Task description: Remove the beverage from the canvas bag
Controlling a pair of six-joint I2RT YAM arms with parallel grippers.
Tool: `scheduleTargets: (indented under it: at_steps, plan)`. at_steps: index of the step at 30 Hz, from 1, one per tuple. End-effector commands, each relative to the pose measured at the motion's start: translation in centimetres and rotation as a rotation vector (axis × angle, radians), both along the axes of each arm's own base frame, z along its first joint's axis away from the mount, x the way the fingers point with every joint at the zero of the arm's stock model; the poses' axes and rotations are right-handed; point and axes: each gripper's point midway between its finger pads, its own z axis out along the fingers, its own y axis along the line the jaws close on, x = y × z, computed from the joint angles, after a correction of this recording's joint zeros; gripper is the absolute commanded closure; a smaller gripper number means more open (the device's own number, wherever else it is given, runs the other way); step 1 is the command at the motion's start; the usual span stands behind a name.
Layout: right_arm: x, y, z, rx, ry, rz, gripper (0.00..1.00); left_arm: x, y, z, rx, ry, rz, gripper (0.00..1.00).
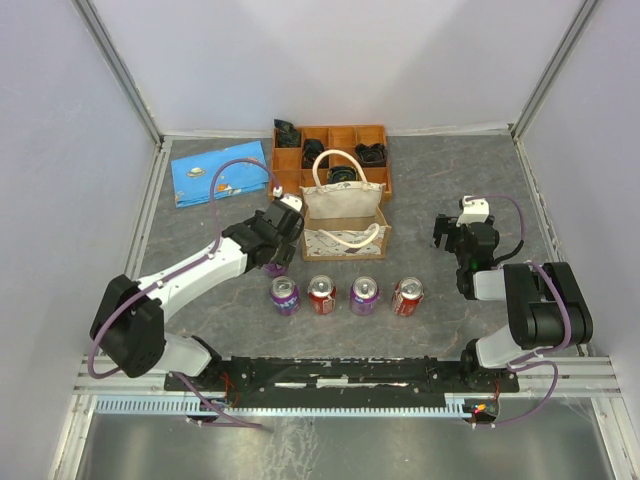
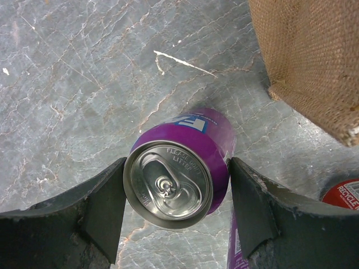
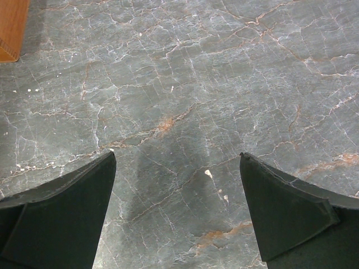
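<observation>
The cream canvas bag (image 1: 345, 218) stands upright in the middle of the table, one loop handle up, the front one hanging down. Its burlap-like side shows at the top right of the left wrist view (image 2: 314, 56). My left gripper (image 1: 272, 240) is just left of the bag's front corner. It is shut on a purple beverage can (image 2: 185, 162), one finger on each side (image 2: 176, 168). The can is tilted, its silver top towards the camera. I cannot tell whether its base touches the table. My right gripper (image 1: 447, 235) is open and empty over bare table (image 3: 176, 159), to the right of the bag.
Several cans stand in a row in front of the bag: purple (image 1: 285, 296), red (image 1: 322, 295), purple (image 1: 364, 296), red (image 1: 407, 296). An orange-brown compartmented tray (image 1: 378, 135) sits behind the bag. A blue packet (image 1: 220, 178) lies at the back left. White walls enclose the table.
</observation>
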Motion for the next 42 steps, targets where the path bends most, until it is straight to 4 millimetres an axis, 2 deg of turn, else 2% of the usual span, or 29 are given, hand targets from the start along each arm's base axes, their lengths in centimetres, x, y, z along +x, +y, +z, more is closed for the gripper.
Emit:
scheduleTargets:
  at_steps: [1, 7, 14, 17, 21, 25, 26, 28, 33, 38, 42]
  plan:
    - [1.2, 0.0, 1.7, -0.01, -0.052, 0.001, 0.01, 2.6, -1.8, 2.9, -0.101, -0.114, 0.025, 0.94]
    - [1.2, 0.0, 1.7, -0.01, -0.053, 0.0, 0.01, 2.6, -2.1, 2.2, -0.108, -0.103, 0.019, 0.82]
    - [1.2, 0.0, 1.7, -0.01, -0.052, 0.0, 0.01, 2.3, -2.7, 1.3, -0.125, -0.07, 0.013, 0.49]
    - [1.2, 0.0, 1.7, -0.01, -0.053, 0.0, 0.01, 2.2, -2.6, 1.2, -0.131, -0.068, 0.017, 0.31]
    - [1.2, 0.0, 1.7, -0.01, -0.052, 0.0, 0.01, 2.0, -2.8, 1.3, -0.146, -0.066, 0.016, 0.16]
    - [1.2, 0.0, 1.7, -0.011, -0.052, 0.0, 0.01, 1.9, -2.8, 1.5, -0.156, -0.067, 0.014, 0.09]
    - [1.2, 0.0, 1.7, -0.01, -0.052, 0.001, 0.01, 1.9, -2.9, 1.5, -0.16, -0.067, 0.012, 0.01]
    - [1.2, 0.0, 1.7, -0.01, -0.052, 0.001, 0.01, 1.8, -2.9, 1.8, -0.166, -0.068, 0.015, 0.01]
    - [1.2, -0.1, 1.7, -0.01, -0.052, -0.002, 0.01, 2.2, -2.4, 4.3, -0.181, -0.139, 0.038, 0.01]
    - [1.2, 0.0, 1.7, -0.01, -0.052, 0.0, 0.01, 3.1, -2.0, 9.6, -0.244, -0.27, 0.073, 0.01]
    - [1.1, 0.0, 1.7, -0.01, -0.052, 0.001, 0.01, 3.4, -1.6, 12.9, -0.286, -0.345, 0.113, 0.01]
